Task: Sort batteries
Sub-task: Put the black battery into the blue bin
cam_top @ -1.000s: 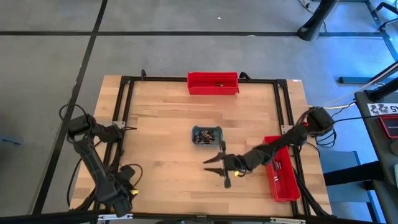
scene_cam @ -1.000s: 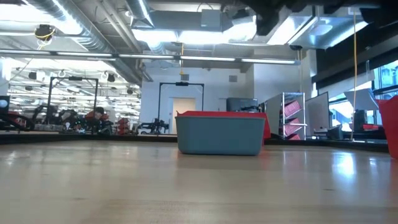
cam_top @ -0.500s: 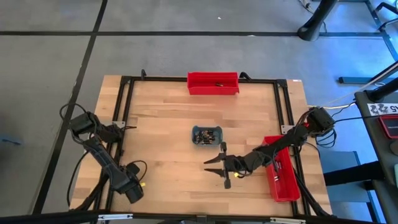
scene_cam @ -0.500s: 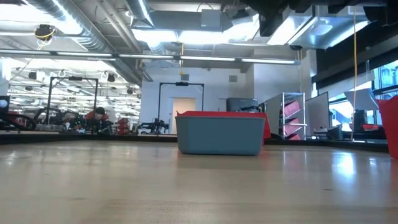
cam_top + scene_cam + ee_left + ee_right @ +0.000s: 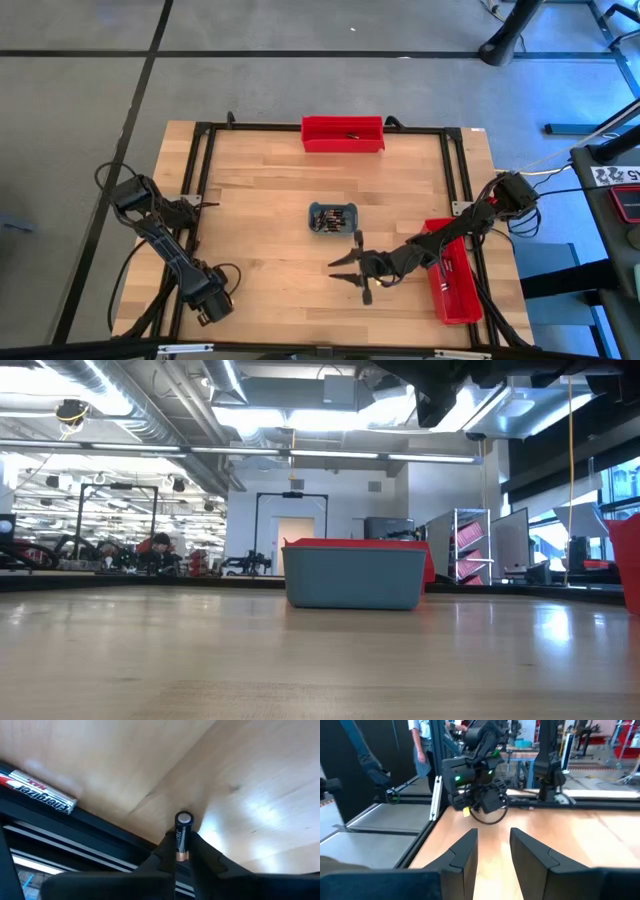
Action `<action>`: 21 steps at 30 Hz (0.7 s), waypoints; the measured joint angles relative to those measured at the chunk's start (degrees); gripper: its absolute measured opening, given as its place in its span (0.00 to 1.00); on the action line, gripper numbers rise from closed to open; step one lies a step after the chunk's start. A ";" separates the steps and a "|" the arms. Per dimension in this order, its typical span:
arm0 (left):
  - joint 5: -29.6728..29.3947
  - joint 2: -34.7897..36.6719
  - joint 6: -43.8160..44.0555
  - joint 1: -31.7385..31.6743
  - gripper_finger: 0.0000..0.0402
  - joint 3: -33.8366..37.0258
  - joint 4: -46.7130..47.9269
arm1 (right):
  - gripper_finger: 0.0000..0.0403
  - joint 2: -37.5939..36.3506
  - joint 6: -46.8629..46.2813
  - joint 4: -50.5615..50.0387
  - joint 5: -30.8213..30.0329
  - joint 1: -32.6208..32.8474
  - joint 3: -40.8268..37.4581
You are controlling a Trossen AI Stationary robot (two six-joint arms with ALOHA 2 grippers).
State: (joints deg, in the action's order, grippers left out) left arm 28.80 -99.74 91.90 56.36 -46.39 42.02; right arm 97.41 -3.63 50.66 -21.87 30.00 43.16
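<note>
In the left wrist view my left gripper [image 5: 182, 860] is shut on a black battery [image 5: 182, 836] with a copper band, above the wood next to the table's black frame rail. From above, this gripper [image 5: 206, 306] is at the table's near left corner. A silver and black battery [image 5: 43, 793] lies on its side against the rail. More batteries lie in the small grey-blue tray [image 5: 332, 217] at mid-table. My right gripper [image 5: 352, 271] hangs open just near of the tray, with nothing between its fingers [image 5: 465, 851]. My left gripper pinches the battery's copper-banded end [image 5: 181, 851] between its two fingertips. The fingers slant steeply down and lie across the battery, whose silver end [image 5: 184, 818] points up toward the wrist camera. Whether the other end touches the table I cannot tell.
A long red bin [image 5: 343, 133] stands at the far edge and another [image 5: 452, 276] along the right edge under my right arm. A black frame [image 5: 197, 180] runs round the tabletop. In the low view, the tray [image 5: 354, 576] stands on bare wood.
My left arm has swung its wrist down and a little toward the table's right at the near left corner, and the wrist has turned.
</note>
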 joint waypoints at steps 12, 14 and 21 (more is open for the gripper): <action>-19.15 4.10 -6.80 -2.62 0.03 -0.99 -4.79 | 0.29 0.00 -3.60 -3.41 3.12 0.04 -0.02; -29.31 5.08 -8.12 -3.21 0.02 -1.04 -6.72 | 0.29 0.00 -3.62 -3.41 3.10 0.04 -0.02; -56.44 6.31 -24.76 -7.36 0.00 -0.63 -20.45 | 0.29 0.00 -3.64 -2.91 5.78 0.04 0.20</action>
State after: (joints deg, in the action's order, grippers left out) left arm -27.64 -93.43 67.14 49.00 -47.01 21.57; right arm 97.41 -7.26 47.75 -16.08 30.04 43.36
